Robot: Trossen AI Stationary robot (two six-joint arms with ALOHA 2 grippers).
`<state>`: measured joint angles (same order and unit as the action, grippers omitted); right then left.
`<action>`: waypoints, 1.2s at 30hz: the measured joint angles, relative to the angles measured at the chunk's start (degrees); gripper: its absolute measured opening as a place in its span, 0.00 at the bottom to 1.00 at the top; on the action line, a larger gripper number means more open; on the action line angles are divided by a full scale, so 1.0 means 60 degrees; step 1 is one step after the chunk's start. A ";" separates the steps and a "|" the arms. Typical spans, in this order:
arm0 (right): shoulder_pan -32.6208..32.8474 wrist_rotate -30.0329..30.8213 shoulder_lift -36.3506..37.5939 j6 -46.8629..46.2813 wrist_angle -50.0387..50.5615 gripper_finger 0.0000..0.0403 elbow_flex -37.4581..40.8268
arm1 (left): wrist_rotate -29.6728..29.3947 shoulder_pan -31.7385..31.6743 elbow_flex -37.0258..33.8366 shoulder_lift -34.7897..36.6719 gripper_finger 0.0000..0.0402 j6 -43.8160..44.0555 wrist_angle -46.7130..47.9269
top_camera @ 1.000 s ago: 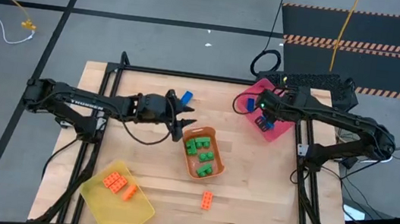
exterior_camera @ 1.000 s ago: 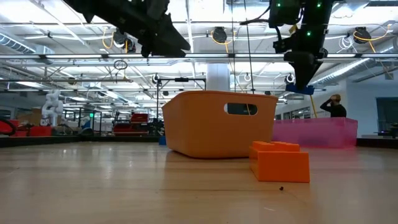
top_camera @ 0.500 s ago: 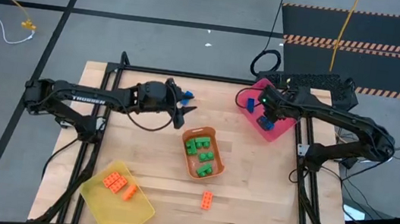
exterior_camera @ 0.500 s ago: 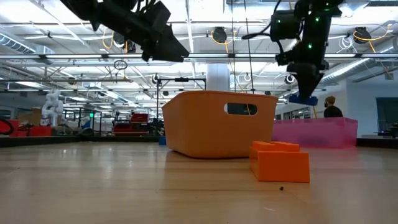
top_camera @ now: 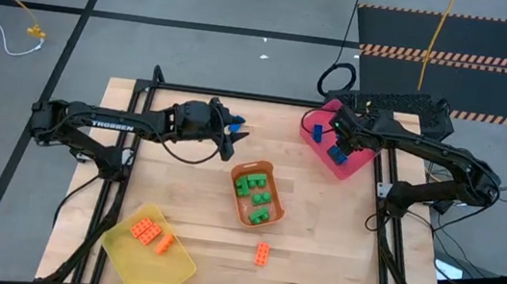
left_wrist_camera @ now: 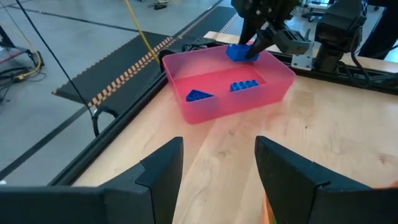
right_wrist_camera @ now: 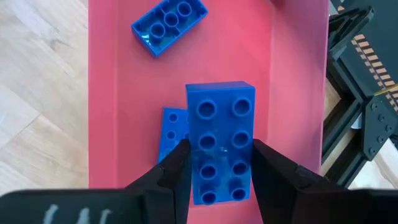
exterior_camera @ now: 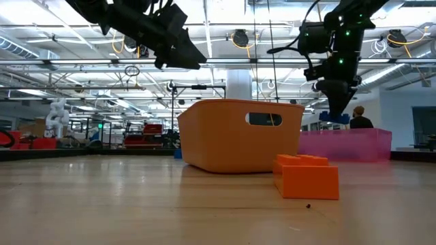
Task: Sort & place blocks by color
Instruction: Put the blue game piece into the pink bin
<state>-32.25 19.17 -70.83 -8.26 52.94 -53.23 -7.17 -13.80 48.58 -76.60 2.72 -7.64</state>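
Wooden table (top_camera: 178,201): we find our right gripper (right_wrist_camera: 214,163) above the pink tray (top_camera: 352,166), clenched on a blue block (right_wrist_camera: 219,140). Two more blue blocks (left_wrist_camera: 245,86) lie in the tray beneath it. Our left gripper (left_wrist_camera: 217,162) hangs released beside the orange tray (top_camera: 240,210), which contains green blocks (top_camera: 255,189).

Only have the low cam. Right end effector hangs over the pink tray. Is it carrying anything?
Observer: Yes. The right end effector is shut on a blue brick, above the pink tray.
Operator: Anything in that tray already?
Observer: Two blue bricks lie on its floor.
Operator: Left arm?
Observer: The left end effector is open and empty, over the table near the orange tray.
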 joint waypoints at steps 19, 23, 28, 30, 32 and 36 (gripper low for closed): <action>-0.0004 0.0293 0.0000 -0.0039 -0.0680 0.53 0.0000 | 0.0283 -0.0029 0.0004 0.0000 0.50 0.0136 0.0266; -0.0003 0.0281 0.0000 0.0079 -0.1052 0.56 0.0000 | 0.0287 -0.0042 0.0004 0.0000 0.50 0.0146 0.0351; 0.0235 -0.0538 0.0000 0.0091 -0.2242 0.56 0.0000 | 0.0288 -0.0312 0.0007 0.0000 0.50 0.0800 0.0667; 0.0413 -0.0974 0.0000 0.0237 -0.3067 0.55 0.0000 | 0.0279 -0.0455 0.0009 0.0000 0.50 0.0963 0.0813; 0.0625 -0.1250 0.0000 0.0453 -0.3853 0.55 0.0000 | 0.0276 -0.0587 0.0010 0.0000 0.50 0.1084 0.1054; 0.1016 -0.1237 0.0000 0.0809 -0.5047 0.54 0.0000 | 0.0039 -0.0798 0.0011 0.0000 0.50 0.1326 0.1566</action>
<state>-26.15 11.75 -70.83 -3.41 22.65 -53.23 -6.94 -18.59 48.64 -76.60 10.68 1.76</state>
